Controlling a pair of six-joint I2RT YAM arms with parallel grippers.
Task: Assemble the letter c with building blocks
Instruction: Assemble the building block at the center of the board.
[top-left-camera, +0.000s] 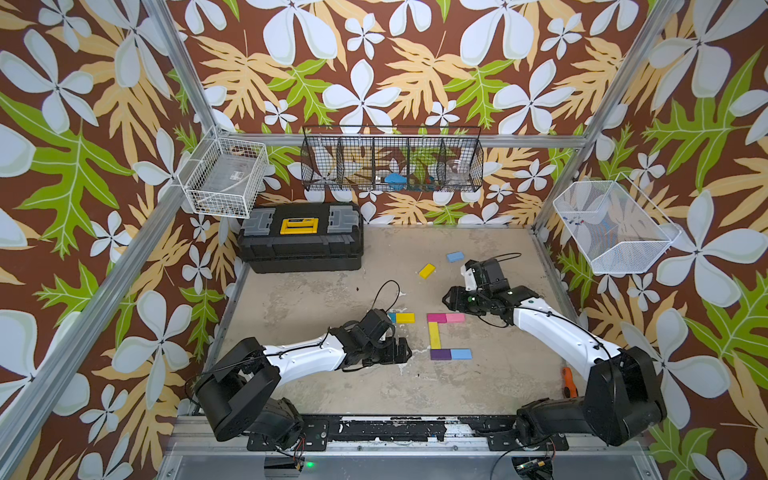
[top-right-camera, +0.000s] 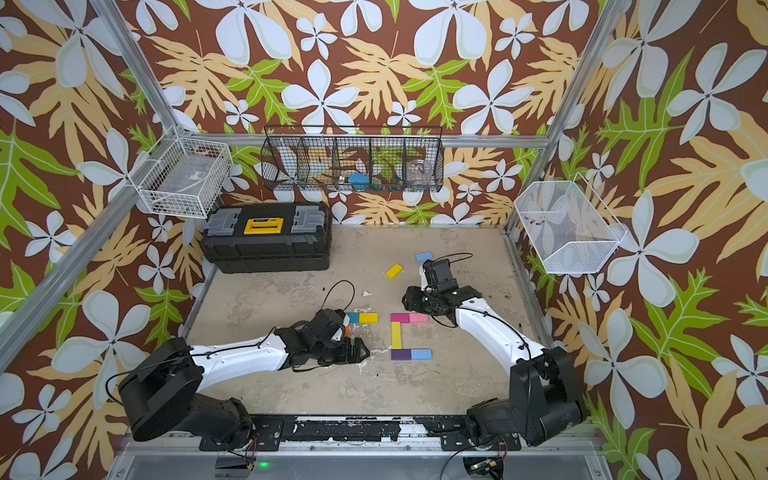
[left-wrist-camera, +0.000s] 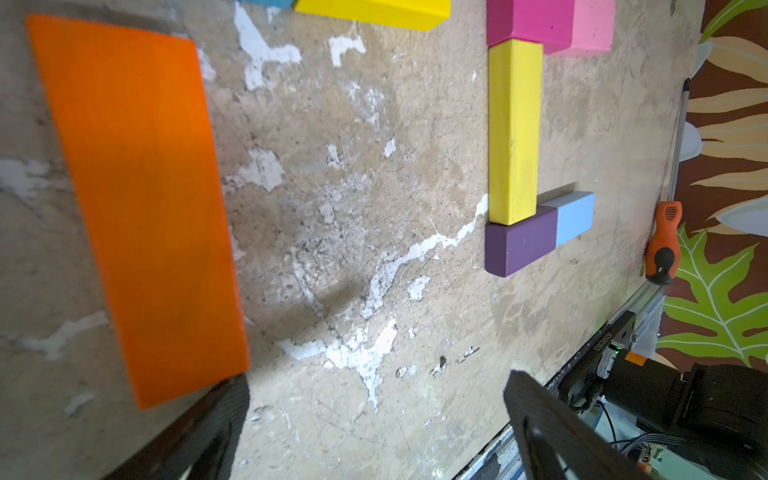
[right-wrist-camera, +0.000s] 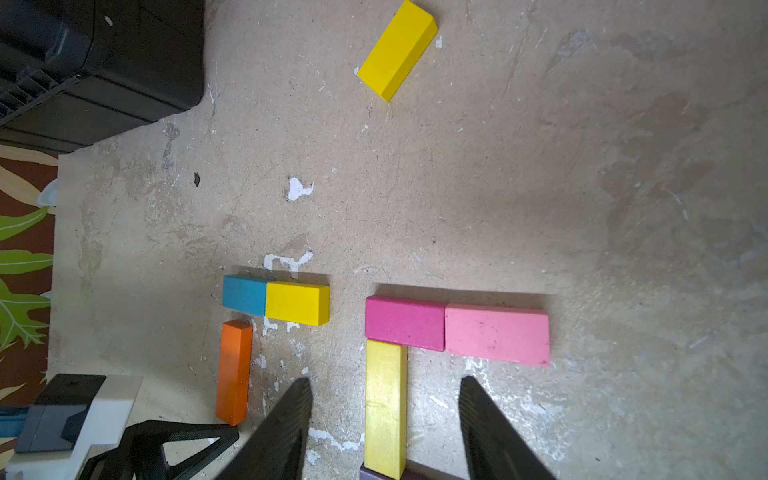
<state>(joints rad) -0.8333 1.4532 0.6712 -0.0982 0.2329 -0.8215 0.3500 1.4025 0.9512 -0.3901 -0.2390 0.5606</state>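
Note:
Five building blocks lie in a C shape: magenta (top-left-camera: 436, 318) and pink (top-left-camera: 455, 317) at the far side, a long yellow one (top-left-camera: 434, 336) down the left, and purple (top-left-camera: 440, 354) with light blue (top-left-camera: 461, 353) at the near side. Left of the C lie a teal (right-wrist-camera: 244, 294) and a yellow block (top-left-camera: 405, 318), with an orange block (left-wrist-camera: 141, 208) below them. My left gripper (left-wrist-camera: 374, 399) is open, low over the floor, one finger (left-wrist-camera: 216, 415) beside the orange block's end. My right gripper (right-wrist-camera: 386, 399) hangs open above the C's far side, holding nothing.
A loose yellow block (top-left-camera: 427, 270) and a light blue one (top-left-camera: 455, 256) lie farther back. A black toolbox (top-left-camera: 301, 237) stands at the back left. An orange-handled screwdriver (top-left-camera: 568, 380) lies by the right wall. Wire baskets (top-left-camera: 390, 160) hang on the walls.

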